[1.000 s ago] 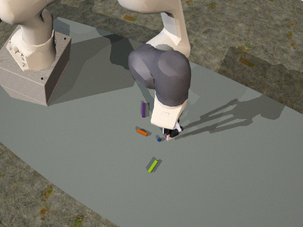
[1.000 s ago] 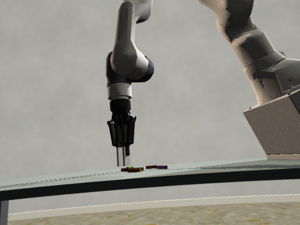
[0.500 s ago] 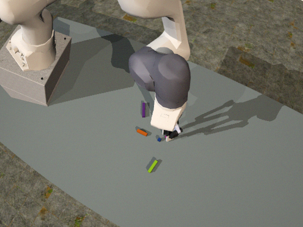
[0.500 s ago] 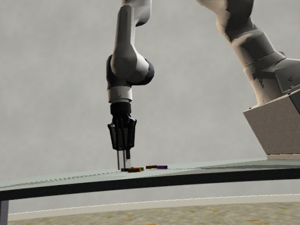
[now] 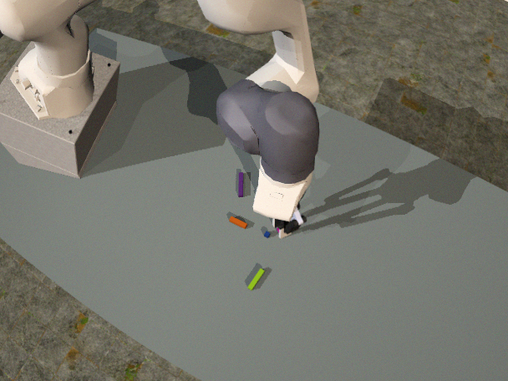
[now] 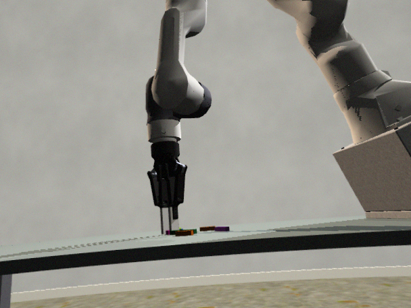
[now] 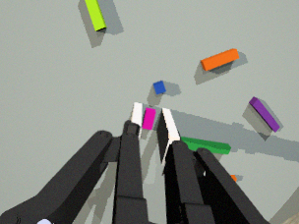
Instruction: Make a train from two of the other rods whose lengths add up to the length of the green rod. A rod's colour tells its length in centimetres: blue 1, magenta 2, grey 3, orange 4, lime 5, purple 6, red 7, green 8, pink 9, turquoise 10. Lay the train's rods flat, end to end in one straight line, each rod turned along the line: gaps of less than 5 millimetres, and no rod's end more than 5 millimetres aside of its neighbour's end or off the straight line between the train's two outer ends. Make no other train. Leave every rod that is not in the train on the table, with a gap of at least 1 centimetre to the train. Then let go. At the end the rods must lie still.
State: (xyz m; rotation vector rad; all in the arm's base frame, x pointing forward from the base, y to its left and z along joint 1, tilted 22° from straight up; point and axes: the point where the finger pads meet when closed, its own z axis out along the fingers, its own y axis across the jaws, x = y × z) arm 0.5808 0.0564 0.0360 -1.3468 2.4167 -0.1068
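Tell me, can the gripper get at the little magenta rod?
Probably yes. The gripper hangs low with one finger on each side of the magenta rod, and nothing sits between them. The blue rod lies just past the tips, apart from it.
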